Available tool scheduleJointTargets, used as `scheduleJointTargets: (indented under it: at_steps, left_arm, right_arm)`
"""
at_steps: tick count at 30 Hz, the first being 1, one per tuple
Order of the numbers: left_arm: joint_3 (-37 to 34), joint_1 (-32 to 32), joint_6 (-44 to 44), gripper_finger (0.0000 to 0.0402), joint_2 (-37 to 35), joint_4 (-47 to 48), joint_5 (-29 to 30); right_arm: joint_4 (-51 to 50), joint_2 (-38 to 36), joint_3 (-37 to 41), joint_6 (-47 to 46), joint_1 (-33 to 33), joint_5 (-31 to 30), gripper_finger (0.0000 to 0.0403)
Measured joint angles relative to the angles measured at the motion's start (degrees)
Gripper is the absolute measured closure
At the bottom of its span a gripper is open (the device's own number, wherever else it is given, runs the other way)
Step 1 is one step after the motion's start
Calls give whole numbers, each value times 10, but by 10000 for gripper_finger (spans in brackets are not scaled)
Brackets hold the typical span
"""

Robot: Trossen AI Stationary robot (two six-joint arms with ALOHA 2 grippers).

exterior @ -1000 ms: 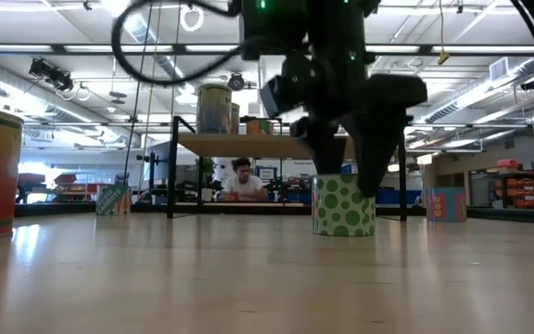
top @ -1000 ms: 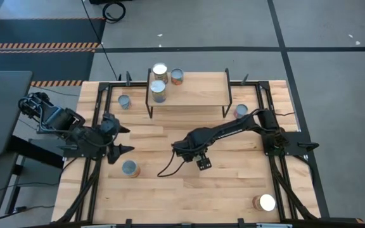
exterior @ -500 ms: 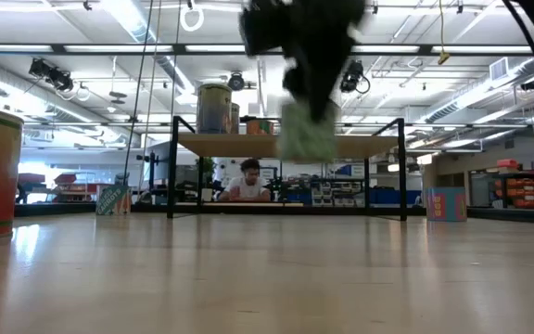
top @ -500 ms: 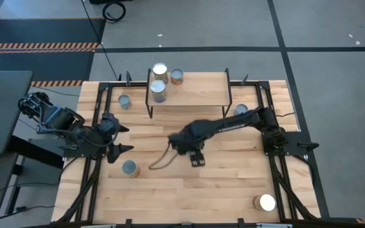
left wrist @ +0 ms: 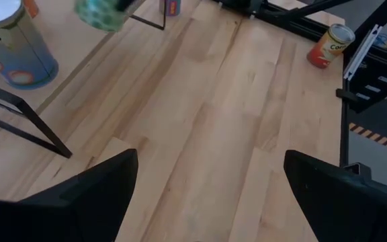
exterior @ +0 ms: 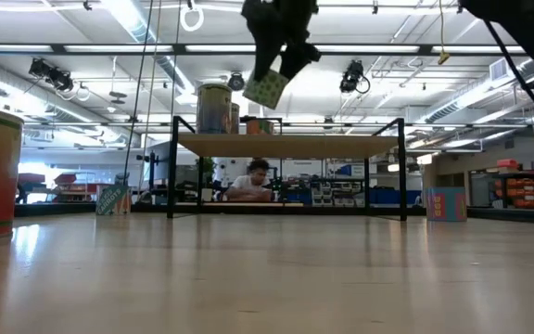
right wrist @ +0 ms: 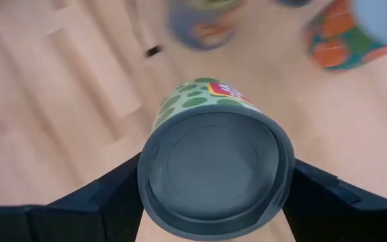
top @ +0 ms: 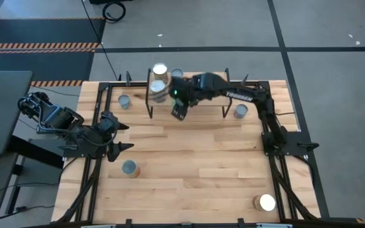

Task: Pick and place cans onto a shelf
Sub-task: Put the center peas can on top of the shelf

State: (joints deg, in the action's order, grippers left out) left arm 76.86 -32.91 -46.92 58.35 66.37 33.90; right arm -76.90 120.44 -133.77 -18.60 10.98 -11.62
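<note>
My right gripper (top: 179, 109) is shut on a green-dotted can (right wrist: 215, 168) and holds it in the air over the front left part of the shelf (top: 203, 95). The low view shows the can (exterior: 267, 90) tilted, above the shelf board (exterior: 341, 145). Three cans stand on the shelf's left end (top: 159, 90). My left gripper (top: 120, 138) is open and empty near the table's left edge, with a can (top: 130, 168) on the table close to it. My right gripper pinches the green-dotted can between its two fingers (right wrist: 106, 195), one on each side of the round wall (right wrist: 150, 151), near the end that faces the wrist. The fingers come from above. The can hangs below them, tilted, clear of shelf and table.
Other cans stand on the table: one left of the shelf (top: 124, 101), one right of it (top: 241, 111), one at the near right corner (top: 265, 202). The shelf's right part is bare. A person (exterior: 253, 181) sits in the room behind the shelf.
My right gripper has risen from the middle of the table with the green-dotted can and gone toward the far edge, to above the shelf's front left. The can stood on the table before; now it is lifted clear and tilted.
</note>
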Motion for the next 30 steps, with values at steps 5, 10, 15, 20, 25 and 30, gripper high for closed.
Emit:
scheduleJointTargets:
  at_steps: [5, 10, 15, 20, 25, 30]
  left_arm:
    - [0, 0, 0, 21, 0, 0, 0]
    - [0, 0, -4, 21, 0, -1, 8]
    - [0, 0, -6, 21, 0, -2, 14]
    - [0, 0, -15, 21, 0, -1, 15]
    - [0, 0, -16, 21, 0, -1, 15]
    - [0, 0, -15, 21, 0, -1, 15]
  right_arm:
    - [42, 4, 15, 38, 42, 6, 108]
    - [67, 15, 16, 71, 69, 21, 107]
    - [74, 26, 16, 87, 76, 25, 94]
    - [79, 34, 16, 92, 75, 23, 74]
    - [83, 33, 16, 92, 76, 21, 63]
    - [89, 33, 16, 92, 77, 11, 60]
